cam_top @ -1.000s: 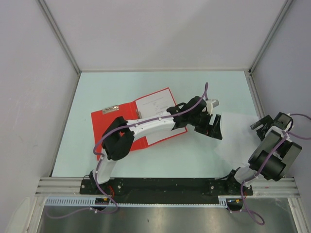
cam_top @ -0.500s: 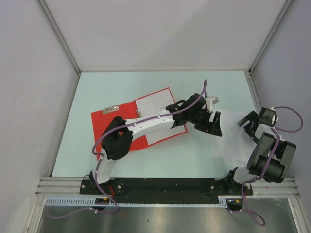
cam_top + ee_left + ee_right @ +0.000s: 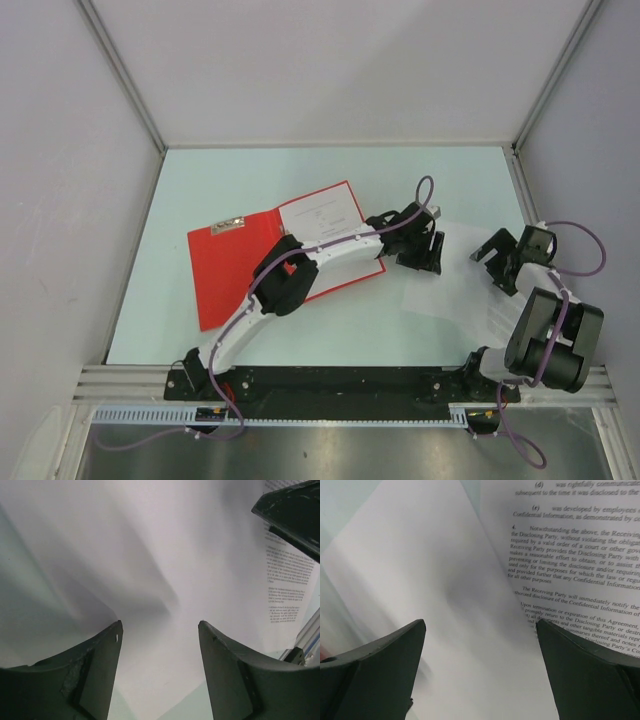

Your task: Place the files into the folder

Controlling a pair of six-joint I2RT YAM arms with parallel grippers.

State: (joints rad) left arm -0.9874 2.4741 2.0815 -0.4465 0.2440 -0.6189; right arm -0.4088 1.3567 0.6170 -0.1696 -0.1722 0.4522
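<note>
The red folder (image 3: 235,275) lies open left of the table's middle, with one white printed sheet (image 3: 320,215) on its right half. More files (image 3: 458,292) lie loose on the table to the right of it. My left gripper (image 3: 425,256) is open and hangs low over the left edge of these sheets; in the left wrist view (image 3: 159,625) a blank white sheet (image 3: 150,570) lies under its fingers. My right gripper (image 3: 492,262) is open over the same sheets. In its wrist view (image 3: 480,625) a blank sheet (image 3: 420,575) and a printed sheet (image 3: 575,560) lie below.
The table (image 3: 220,180) is pale green, with grey walls on three sides. The left arm (image 3: 300,265) stretches across the folder's lower right part. The right gripper's finger (image 3: 295,515) shows at the top right of the left wrist view.
The left arm has stretched out and its gripper has come down lower onto the loose sheets. The right gripper has swung left from the table's right edge to over the sheets.
</note>
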